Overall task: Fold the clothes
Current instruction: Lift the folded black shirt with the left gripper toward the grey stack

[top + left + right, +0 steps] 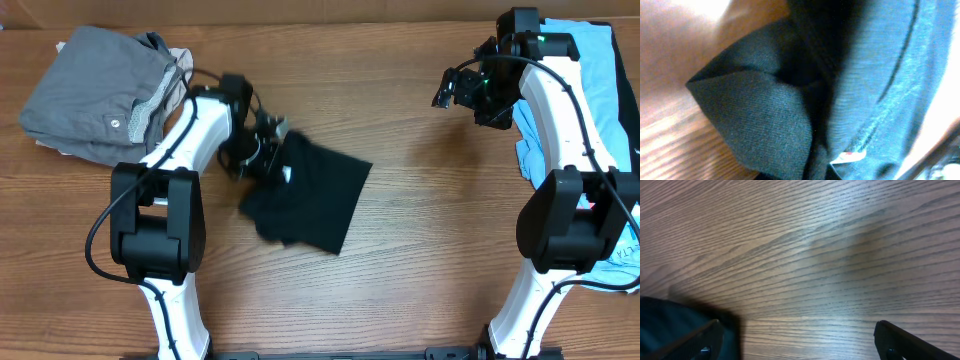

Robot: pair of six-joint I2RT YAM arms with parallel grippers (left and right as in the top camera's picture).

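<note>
We are gripping the black T-shirt with the left end effector, cloth trailing right and nearer; the right end effector is hanging wide, well apart.

Overhead view: illumination is bright, even and diffuse from above. The table shows sharp wood grain without glare. Shadows beneath the left arm are soft and short. The black T-shirt renders as a near-featureless dark mass.

Left wrist view: fabric fills the frame at close range. The weave resolves at lower centre; the upper right is soft. The top-left corner is overexposed. The white label is blurred.

Right wrist view: grain is sharp mid-frame. A faint shadow band crosses the upper right. The fingers of the right gripper are dark and soft-edged.
</note>
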